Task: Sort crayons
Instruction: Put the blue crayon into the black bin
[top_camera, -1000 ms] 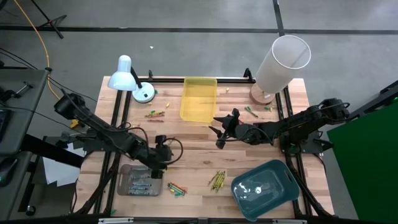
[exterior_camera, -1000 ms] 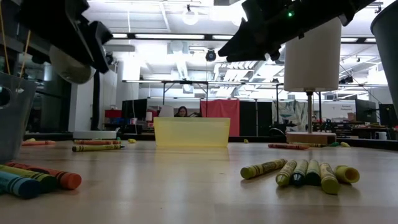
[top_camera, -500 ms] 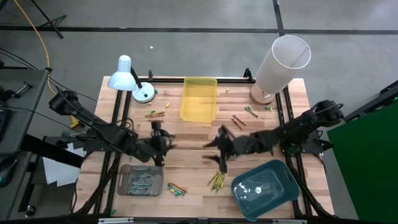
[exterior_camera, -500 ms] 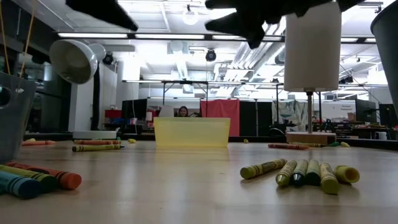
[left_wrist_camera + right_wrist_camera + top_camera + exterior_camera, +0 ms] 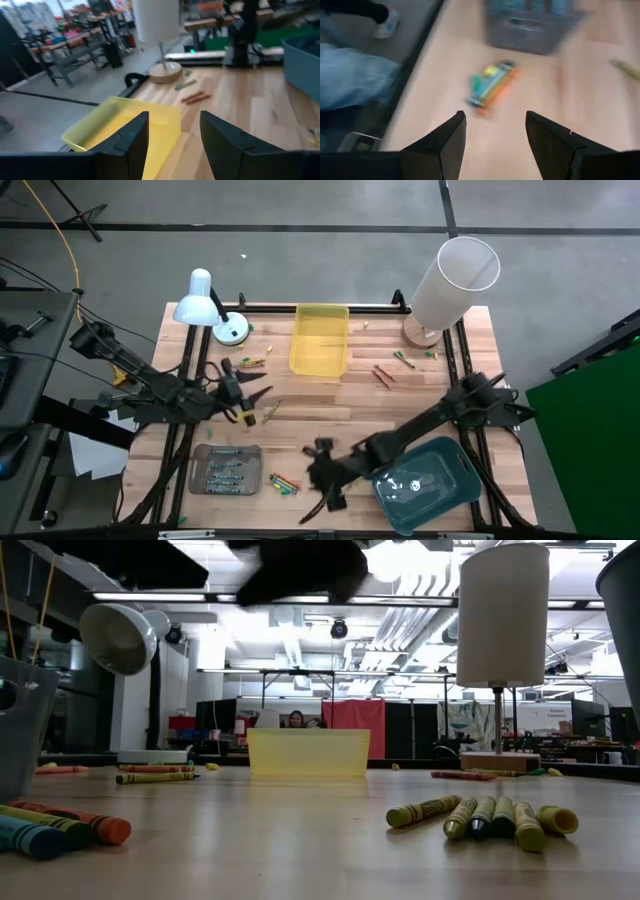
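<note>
Crayons lie in loose groups on the wooden table: a mixed bundle (image 5: 283,483) (image 5: 492,85) beside the grey tray (image 5: 225,470), a red pair (image 5: 383,375) (image 5: 192,97), some (image 5: 250,363) left of the yellow tray (image 5: 320,340), and an olive group (image 5: 480,818). My right gripper (image 5: 316,480) (image 5: 495,135) hangs open over the near edge, just right of the mixed bundle and tipped down toward it. My left gripper (image 5: 255,392) (image 5: 174,135) stands open and about level, left of centre, facing the yellow tray (image 5: 125,125). Neither holds anything.
A teal tray (image 5: 425,485) sits at the near right under my right arm. A white cylinder (image 5: 455,280) on a round base stands at the far right, a desk lamp (image 5: 205,305) at the far left. A person's leg (image 5: 350,65) shows beyond the near edge.
My right gripper has swept from beside the yellow tray toward the table's near edge and left, tipping downward, and now hangs by the mixed bundle. My left gripper has drawn away from the grey tray toward the far edge, rising a little and tipping up to level. Both stayed open.
</note>
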Tool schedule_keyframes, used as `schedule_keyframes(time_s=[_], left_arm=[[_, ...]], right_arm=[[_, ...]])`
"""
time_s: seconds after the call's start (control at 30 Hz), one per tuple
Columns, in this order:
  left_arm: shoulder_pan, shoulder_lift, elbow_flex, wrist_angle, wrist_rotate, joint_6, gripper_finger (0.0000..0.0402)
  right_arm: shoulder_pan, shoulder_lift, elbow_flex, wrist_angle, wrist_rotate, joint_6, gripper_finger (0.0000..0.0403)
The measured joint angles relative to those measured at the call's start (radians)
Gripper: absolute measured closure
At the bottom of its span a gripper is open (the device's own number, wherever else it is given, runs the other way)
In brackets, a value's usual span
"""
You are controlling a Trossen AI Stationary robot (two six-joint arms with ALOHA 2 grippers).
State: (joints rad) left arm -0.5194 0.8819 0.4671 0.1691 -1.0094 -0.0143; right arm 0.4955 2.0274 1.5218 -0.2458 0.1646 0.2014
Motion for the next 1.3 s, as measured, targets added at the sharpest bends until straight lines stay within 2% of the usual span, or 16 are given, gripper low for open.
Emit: schedule_keyframes(time_s=[0.13,0.3,0.57,0.77,1.07,1.2,1.3], left_arm=[[-0.001,-0.053,-0.001,0.006,-0.017,0.001,0.0241],[-0.023,-0.103,-0.001,0.008,-0.013,0.033,0.024],[-0.041,-0.136,-0.001,0.01,-0.022,0.096,0.0239],[-0.04,-0.135,-0.001,0.016,-0.023,0.125,0.024],[-0.04,-0.135,-0.001,0.018,-0.026,0.087,0.024],[-0.04,-0.134,-0.001,0.013,-0.027,0.021,0.024],[-0.056,-0.135,-0.001,-0.009,-0.027,-0.052,0.0241]], right_arm=[[0.0,0.106,0.141,-0.056,-0.115,-0.001,0.0203],[-0.002,0.204,0.288,-0.163,-0.204,0.0,0.0203],[-0.026,0.303,0.383,-0.221,-0.419,-0.088,0.0203],[-0.06,0.32,0.382,-0.221,-0.423,-0.227,0.0203],[-0.092,0.339,0.379,-0.139,-0.336,-0.254,0.0209],[-0.087,0.344,0.377,-0.091,-0.333,-0.255,0.0246],[-0.083,0.343,0.378,-0.056,-0.319,-0.243,0.0296]])
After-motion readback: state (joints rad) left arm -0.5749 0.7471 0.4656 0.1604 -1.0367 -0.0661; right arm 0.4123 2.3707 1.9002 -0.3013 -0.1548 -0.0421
